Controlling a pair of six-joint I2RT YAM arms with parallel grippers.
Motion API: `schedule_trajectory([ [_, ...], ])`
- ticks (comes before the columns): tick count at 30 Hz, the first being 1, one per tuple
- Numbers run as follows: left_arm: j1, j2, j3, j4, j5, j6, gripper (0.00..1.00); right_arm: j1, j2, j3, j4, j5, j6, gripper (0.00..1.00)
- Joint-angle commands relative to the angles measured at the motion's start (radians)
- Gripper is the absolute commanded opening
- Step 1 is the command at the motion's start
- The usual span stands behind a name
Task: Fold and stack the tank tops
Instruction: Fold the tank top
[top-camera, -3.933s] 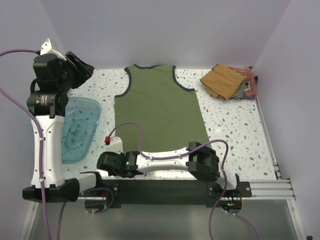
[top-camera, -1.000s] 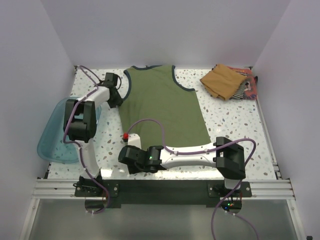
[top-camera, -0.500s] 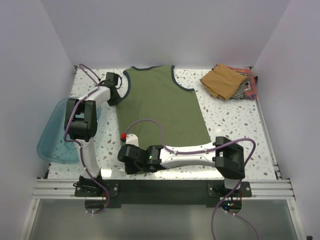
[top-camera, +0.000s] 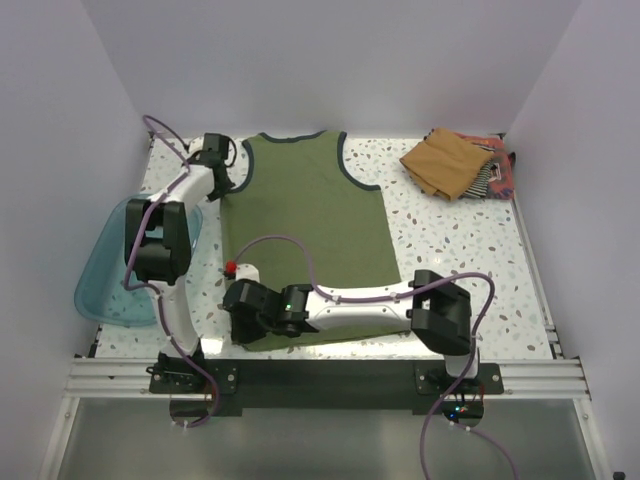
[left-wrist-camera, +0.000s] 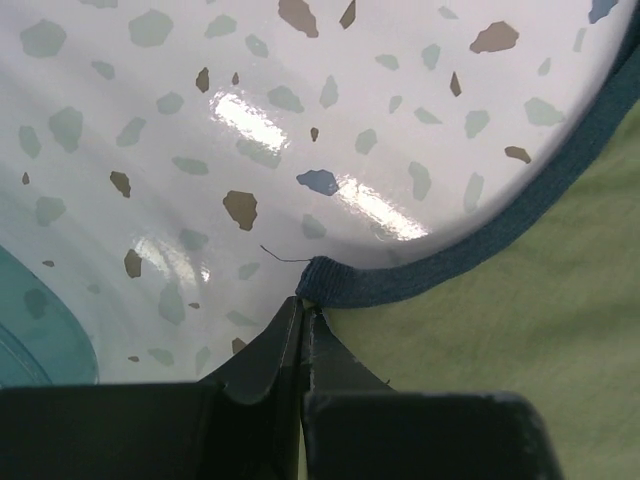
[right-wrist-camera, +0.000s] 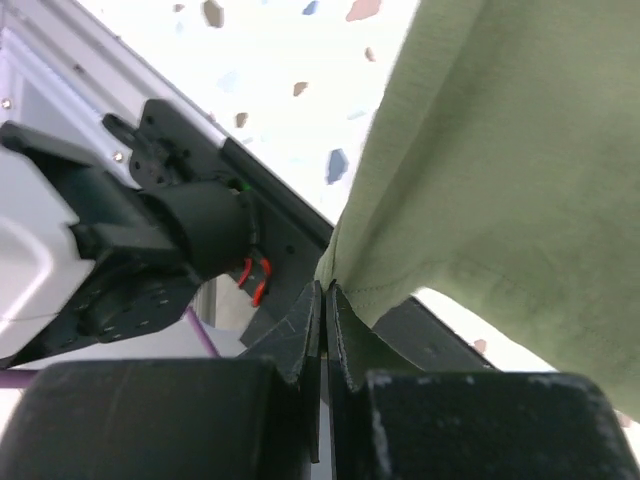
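**Station state: green tank top gripped at two left-side points**

1. Tub. A clear teal tub (top-camera: 100, 285) sits at 9 o'clock on the speckled table (top-camera: 460, 250). It overhangs the left edge of the table. The left arm's elbow link stands in front of its right side.

2. Left gripper. The left gripper (left-wrist-camera: 303, 312) is at 11 o'clock of the work area, at the left armhole of the green tank top (top-camera: 310, 215). Its jaws are pressed together with no gap between them. The wrist view shows the blue trim (left-wrist-camera: 470, 262) of the armhole running into the fingertips, so the pincer holds the garment by that edge.

3. Green tank top. The garment lies flat at the centre of the table, neck toward 12 o'clock and hem toward 6 o'clock. Its left edge runs almost straight between the two grip points.

4. Right gripper. The right arm reaches across the near edge, from its base at 5 o'clock to the hem corner at 7 o'clock. The right gripper (right-wrist-camera: 325, 292) is clamped tight on that corner. The cloth rises off the surface and hangs in a fold from the fingertips.

5. Remaining garments. A pile of tank tops (top-camera: 455, 162) lies at 1 o'clock in the far right corner, well apart from the green one. A tan piece lies uppermost. A striped piece and a reddish piece show at its right side.
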Motion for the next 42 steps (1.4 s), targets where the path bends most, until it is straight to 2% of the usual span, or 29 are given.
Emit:
schedule_trajectory([
  [1, -0.017, -0.066, 0.061, 0.056, -0.013, -0.014, 0.0, -0.033, -0.113, -0.084, 0.057, -0.059, -0.008, 0.0],
  [9, -0.137, 0.002, 0.182, 0.021, -0.011, -0.039, 0.0, -0.079, -0.292, -0.34, 0.128, -0.019, 0.016, 0.0],
  [23, -0.32, 0.154, 0.372, -0.019, -0.02, -0.057, 0.0, -0.091, -0.509, -0.621, 0.145, 0.107, 0.075, 0.0],
  [36, -0.373, 0.207, 0.378, 0.004, -0.008, -0.045, 0.0, -0.089, -0.569, -0.807, 0.211, 0.136, 0.159, 0.0],
  [38, -0.378, 0.207, 0.374, 0.022, 0.012, -0.029, 0.02, -0.089, -0.575, -0.815, 0.209, 0.153, 0.165, 0.06],
  [39, -0.38, 0.207, 0.372, 0.03, 0.018, -0.023, 0.06, -0.091, -0.587, -0.822, 0.199, 0.155, 0.176, 0.14],
  [40, -0.383, 0.201, 0.369, 0.039, 0.024, -0.008, 0.15, -0.091, -0.596, -0.827, 0.191, 0.162, 0.18, 0.19],
  [42, -0.387, 0.19, 0.354, 0.081, 0.047, 0.007, 0.22, -0.086, -0.622, -0.839, 0.154, 0.196, 0.205, 0.27],
])
